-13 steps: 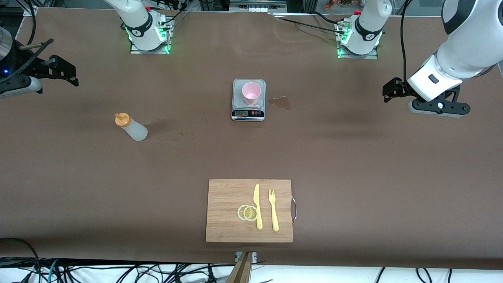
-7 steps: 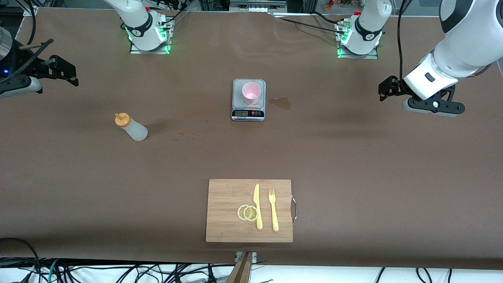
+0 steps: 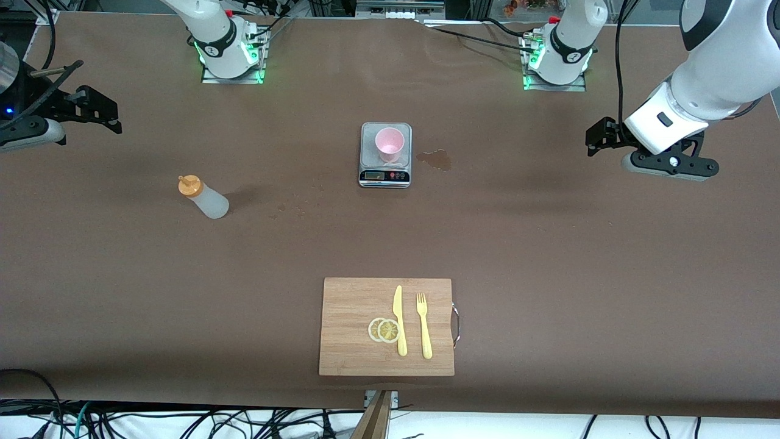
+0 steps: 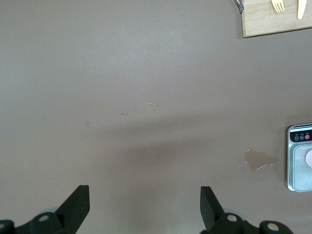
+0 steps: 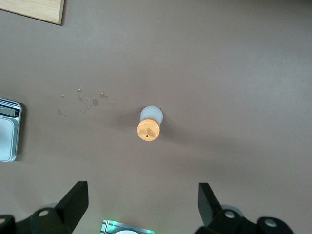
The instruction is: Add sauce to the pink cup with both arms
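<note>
The sauce bottle (image 3: 204,198), whitish with an orange cap, stands on the brown table toward the right arm's end. It also shows from above in the right wrist view (image 5: 148,127). The pink cup (image 3: 389,143) stands upright on a small grey scale (image 3: 385,175) at mid-table, and its edge shows in the left wrist view (image 4: 309,157). My right gripper (image 3: 42,122) hangs high over its end of the table, open and empty (image 5: 143,192). My left gripper (image 3: 664,161) hangs high over bare table at the left arm's end, open and empty (image 4: 145,195).
A small brownish spill (image 3: 436,160) lies beside the scale toward the left arm's end. A wooden cutting board (image 3: 353,305) with a yellow knife, a fork and lemon slices lies nearest the front camera. Small droplets (image 3: 286,208) dot the table between bottle and scale.
The left arm has shifted its gripper a little toward the middle of the table. The right arm, bottle and cup have not moved.
</note>
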{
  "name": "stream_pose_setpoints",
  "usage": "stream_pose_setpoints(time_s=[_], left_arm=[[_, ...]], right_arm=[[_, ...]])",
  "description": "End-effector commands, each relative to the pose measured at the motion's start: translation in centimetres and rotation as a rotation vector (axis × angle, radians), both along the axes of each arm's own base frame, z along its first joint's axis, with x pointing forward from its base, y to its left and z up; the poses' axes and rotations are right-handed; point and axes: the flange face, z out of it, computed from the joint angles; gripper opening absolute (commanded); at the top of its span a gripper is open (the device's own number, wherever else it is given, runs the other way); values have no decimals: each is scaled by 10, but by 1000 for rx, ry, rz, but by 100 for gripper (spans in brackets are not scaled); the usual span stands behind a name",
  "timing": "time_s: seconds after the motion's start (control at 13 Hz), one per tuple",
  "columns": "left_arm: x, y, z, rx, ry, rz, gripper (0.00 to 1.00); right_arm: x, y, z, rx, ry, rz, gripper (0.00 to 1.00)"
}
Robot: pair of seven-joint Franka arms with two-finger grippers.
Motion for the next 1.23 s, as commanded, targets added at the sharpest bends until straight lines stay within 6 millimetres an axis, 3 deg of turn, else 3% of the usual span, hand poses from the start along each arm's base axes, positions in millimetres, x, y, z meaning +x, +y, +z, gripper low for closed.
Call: stream_pose_setpoints(time_s=[0.0,0.31,0.54,0.84,1.15], left_arm=[[-5,-1,5,-19,5,-19,100],[-5,0,4,-19,8,-19,100],[-5,0,4,-19,10,-18,100],[-5,0,4,-19,10,-16,100],[-5,0,4,-20,10,-16,100]], right_arm=[[2,-1,6,-6,-13,-17,100],[2,-20,4,0,-3,-19,100],[11,-6,-24,-8,66,121,100],[24,-10,-59,119,103,519,100],[38,-66,-112,361,30,742,100]])
